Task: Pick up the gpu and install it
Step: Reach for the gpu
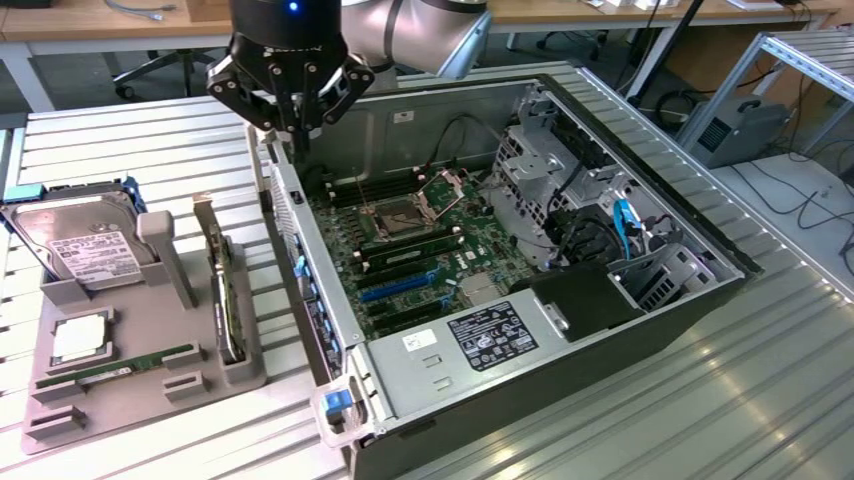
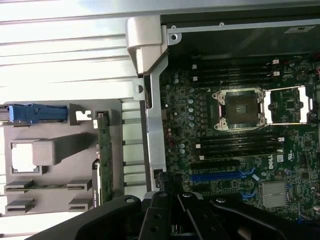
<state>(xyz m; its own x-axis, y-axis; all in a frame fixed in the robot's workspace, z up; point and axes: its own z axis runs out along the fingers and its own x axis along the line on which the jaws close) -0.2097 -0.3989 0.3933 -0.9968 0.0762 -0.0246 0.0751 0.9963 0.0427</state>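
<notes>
The gpu is a thin dark card standing on edge in a slot of the grey holder tray, on the exterior view's left of the open computer case. In the wrist view the gpu lies beside the case's silver side rail. My gripper hangs above the case's rear corner, higher than the card and behind it, shut, with nothing between its fingers. Its black fingers come together over the edge of the motherboard.
On the tray are a hard drive in a blue bracket, a CPU chip and a green RAM stick. The motherboard has an open CPU socket and blue slots. Drive cages and cables fill the case's right side.
</notes>
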